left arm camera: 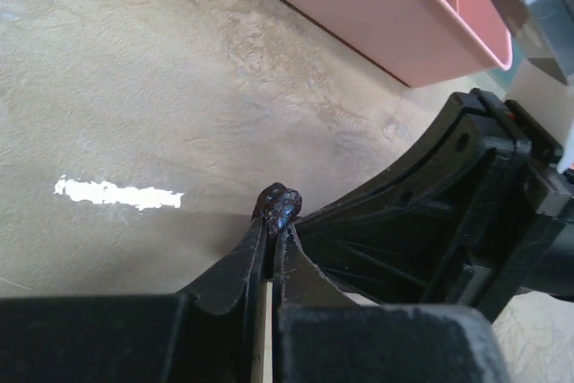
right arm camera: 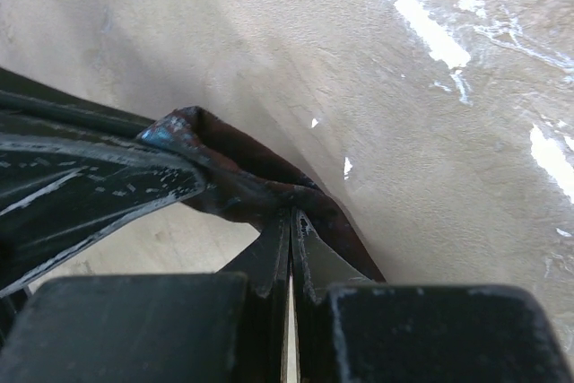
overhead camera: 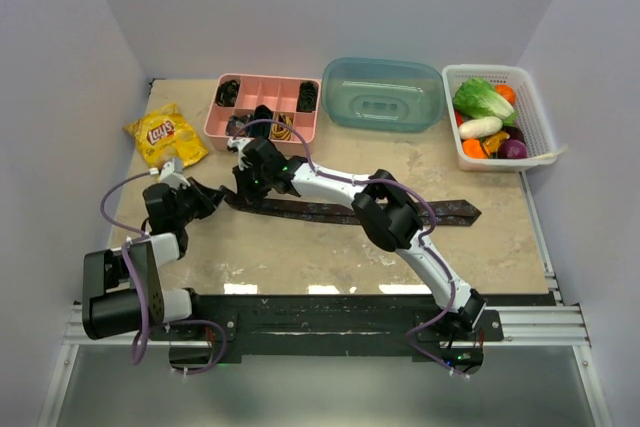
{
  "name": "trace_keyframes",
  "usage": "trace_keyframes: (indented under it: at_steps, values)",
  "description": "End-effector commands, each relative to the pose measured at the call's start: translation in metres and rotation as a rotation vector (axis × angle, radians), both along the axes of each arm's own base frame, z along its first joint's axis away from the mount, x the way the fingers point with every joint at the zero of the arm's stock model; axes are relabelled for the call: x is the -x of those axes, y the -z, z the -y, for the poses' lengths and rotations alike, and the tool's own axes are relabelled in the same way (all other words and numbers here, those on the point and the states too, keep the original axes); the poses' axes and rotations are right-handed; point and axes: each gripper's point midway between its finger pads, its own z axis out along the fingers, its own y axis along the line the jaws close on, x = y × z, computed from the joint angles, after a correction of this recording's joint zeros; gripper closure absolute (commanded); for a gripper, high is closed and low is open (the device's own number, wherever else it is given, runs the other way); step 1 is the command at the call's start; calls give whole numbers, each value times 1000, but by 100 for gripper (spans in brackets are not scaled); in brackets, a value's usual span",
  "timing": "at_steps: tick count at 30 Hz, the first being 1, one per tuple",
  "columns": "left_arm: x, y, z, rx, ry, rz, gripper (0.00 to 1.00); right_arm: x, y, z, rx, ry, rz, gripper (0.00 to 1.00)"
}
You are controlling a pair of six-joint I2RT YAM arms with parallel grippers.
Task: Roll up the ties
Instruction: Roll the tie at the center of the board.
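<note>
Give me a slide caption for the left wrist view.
Left gripper shut on the tie end, pink tray behind.

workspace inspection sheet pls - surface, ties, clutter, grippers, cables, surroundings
surface: beige mottled tabletop, glare patches
job's things: dark maroon tie lying flat across the middle; rolled ties in the pink divided tray
clutter: Lay's chip bag, teal lidded container, white basket of vegetables, all along the far edge
grippers: left gripper shut on the tie's tip; right gripper shut on a fold of the tie
cables: purple cables loop along both arms
surroundings: plain white walls; metal rail at the near edge
</note>
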Motion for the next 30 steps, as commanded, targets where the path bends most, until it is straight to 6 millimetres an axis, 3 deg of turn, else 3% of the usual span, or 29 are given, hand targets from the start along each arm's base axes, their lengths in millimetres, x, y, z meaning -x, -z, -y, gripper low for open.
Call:
trace_keyframes:
  at_steps: [1,12,22,30]
  values:
    - [-10,-21,2,-52,24,58,100,-9,-36,-3,-39,36,57,100]
    - [-12,-29,21,-69,73,70,100,-8,-33,-8,-85,54,32,100]
    - [-16,-30,30,-79,88,65,100,5,-3,-7,-86,60,-65,100]
    - [-18,-32,29,-122,68,32,100,6,-12,-7,-80,46,-62,100]
